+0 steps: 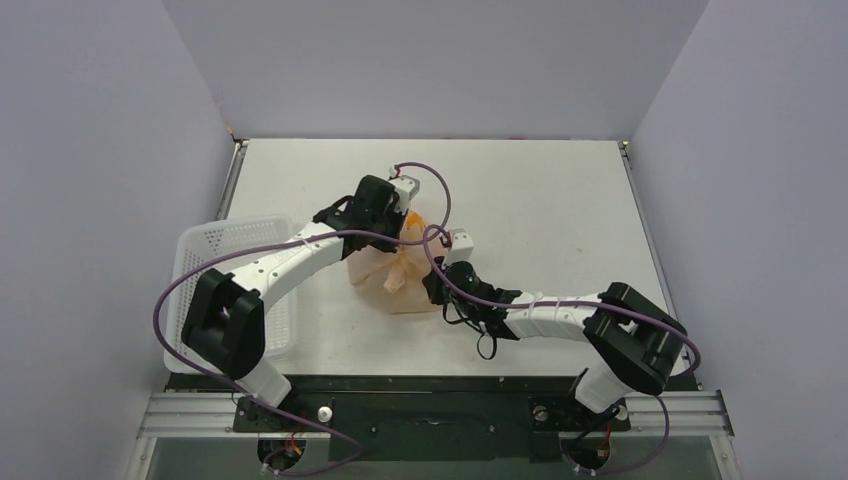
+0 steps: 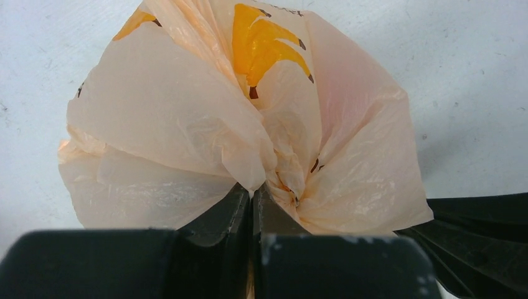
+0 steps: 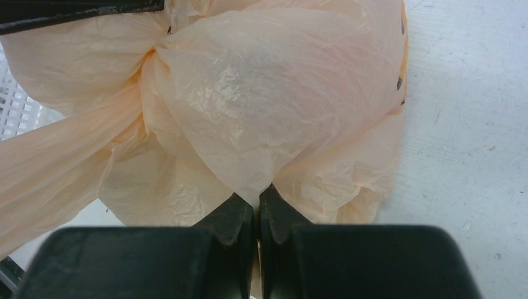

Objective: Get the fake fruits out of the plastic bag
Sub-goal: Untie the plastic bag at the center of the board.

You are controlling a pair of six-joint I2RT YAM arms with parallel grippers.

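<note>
The peach-orange plastic bag (image 1: 395, 275) lies crumpled at the table's middle, between my two arms. My left gripper (image 2: 252, 194) is shut on a fold of the plastic bag (image 2: 187, 112), whose film bunches at the fingertips. From the near right side, my right gripper (image 3: 256, 192) is shut on another fold of the plastic bag (image 3: 261, 106). A yellow-orange printed mark (image 2: 261, 43) shows on the bag's film. The fake fruits are hidden; only a faint pink tint shows through the film.
A white mesh basket (image 1: 205, 245) stands at the left of the table, under the left arm. Purple cables loop over both arms. Grey walls enclose the table on three sides.
</note>
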